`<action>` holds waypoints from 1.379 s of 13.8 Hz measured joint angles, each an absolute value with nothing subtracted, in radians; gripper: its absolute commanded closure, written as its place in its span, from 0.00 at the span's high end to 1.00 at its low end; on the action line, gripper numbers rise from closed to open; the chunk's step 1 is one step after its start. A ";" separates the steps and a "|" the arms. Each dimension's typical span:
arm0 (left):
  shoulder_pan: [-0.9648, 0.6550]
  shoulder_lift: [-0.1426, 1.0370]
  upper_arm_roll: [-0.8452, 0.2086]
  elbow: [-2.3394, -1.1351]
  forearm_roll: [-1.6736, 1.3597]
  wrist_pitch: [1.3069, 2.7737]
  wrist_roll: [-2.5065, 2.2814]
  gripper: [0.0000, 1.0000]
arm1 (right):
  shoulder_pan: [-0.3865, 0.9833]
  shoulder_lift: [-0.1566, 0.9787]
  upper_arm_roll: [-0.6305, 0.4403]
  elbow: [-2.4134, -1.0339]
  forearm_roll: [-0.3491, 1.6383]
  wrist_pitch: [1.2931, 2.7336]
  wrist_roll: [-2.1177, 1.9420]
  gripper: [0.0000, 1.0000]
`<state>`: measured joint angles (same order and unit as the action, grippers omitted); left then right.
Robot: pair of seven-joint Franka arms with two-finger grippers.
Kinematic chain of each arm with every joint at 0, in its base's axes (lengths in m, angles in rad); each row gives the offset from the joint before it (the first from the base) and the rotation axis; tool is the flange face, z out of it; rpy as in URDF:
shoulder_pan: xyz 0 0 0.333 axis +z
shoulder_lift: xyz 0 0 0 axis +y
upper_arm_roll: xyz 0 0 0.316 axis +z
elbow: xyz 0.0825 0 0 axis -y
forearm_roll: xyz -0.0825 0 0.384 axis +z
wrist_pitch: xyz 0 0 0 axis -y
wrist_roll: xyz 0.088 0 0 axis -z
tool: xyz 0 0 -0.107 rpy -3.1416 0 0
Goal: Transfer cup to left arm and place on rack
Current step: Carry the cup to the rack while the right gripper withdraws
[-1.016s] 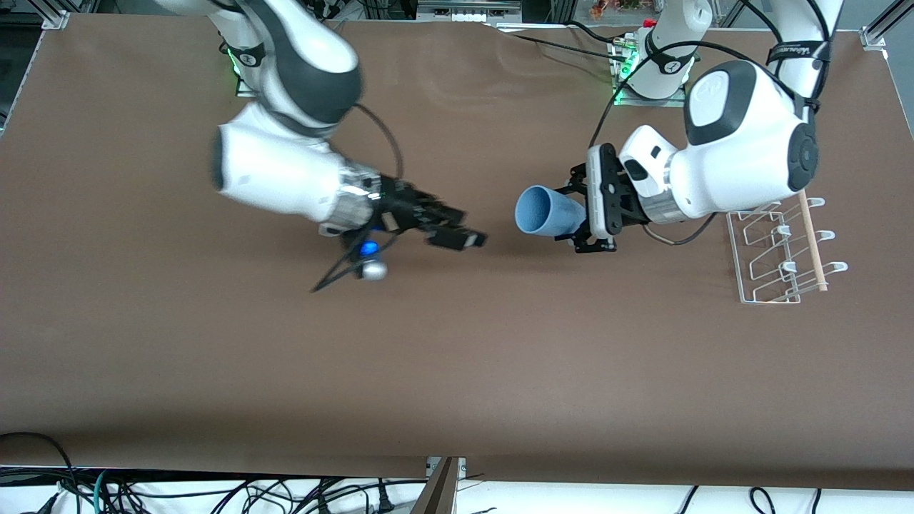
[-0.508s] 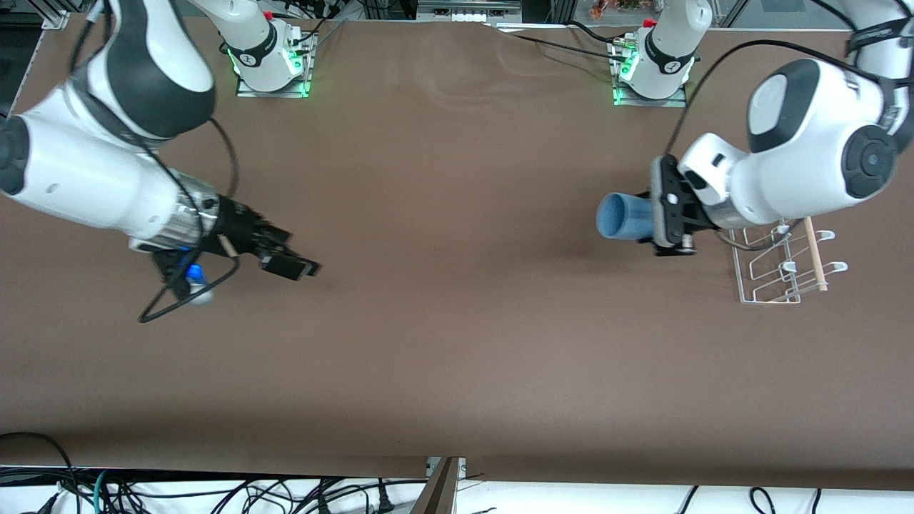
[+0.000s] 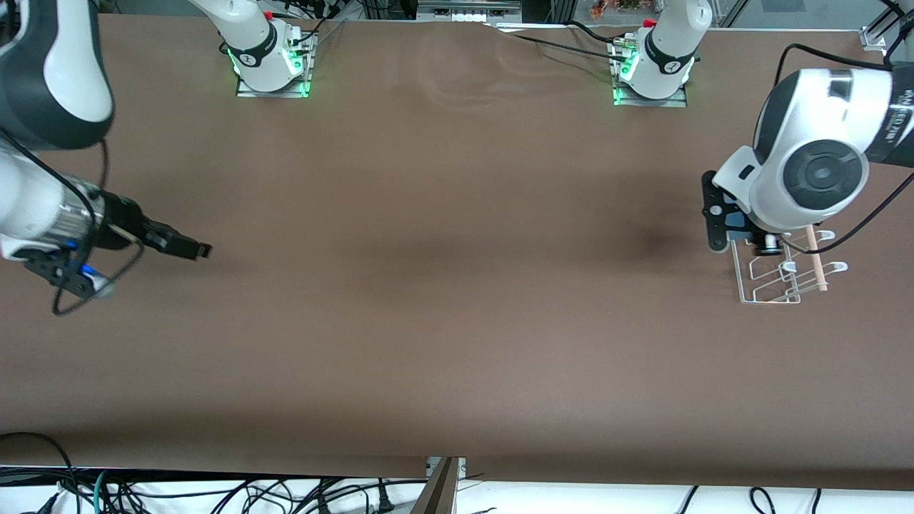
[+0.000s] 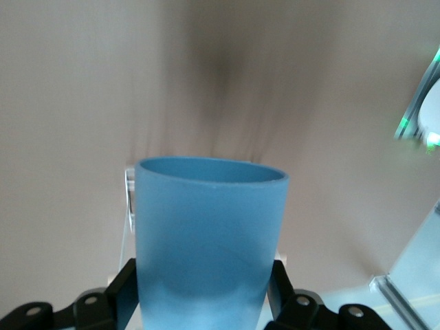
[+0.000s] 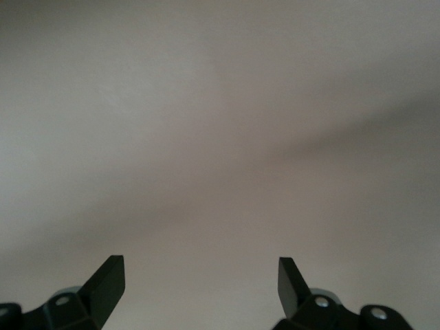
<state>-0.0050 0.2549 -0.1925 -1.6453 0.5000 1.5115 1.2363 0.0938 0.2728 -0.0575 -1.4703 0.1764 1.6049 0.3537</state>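
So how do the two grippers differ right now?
The left gripper is shut on the blue cup; the right gripper is open and empty. The left gripper is over the rack; the right gripper is over bare table at the right arm's end. Both are black with two fingers.

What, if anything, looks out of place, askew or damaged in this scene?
Nothing stands out. The left gripper holds the blue cup intact, over the white wire rack, which sits level on the table. The right gripper is open and empty over the table's other end.
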 measured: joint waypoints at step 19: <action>-0.061 0.471 -0.202 -1.858 1.097 1.278 0.615 0.04 | 0.098 -0.046 -0.042 -1.885 -0.031 1.734 0.027 0.99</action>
<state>-0.0611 0.4712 -0.2019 -1.8577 1.0970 1.2777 0.6149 0.0975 -0.0462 -0.0422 -1.8854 -0.0308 1.7339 0.0275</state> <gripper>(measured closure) 0.220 0.009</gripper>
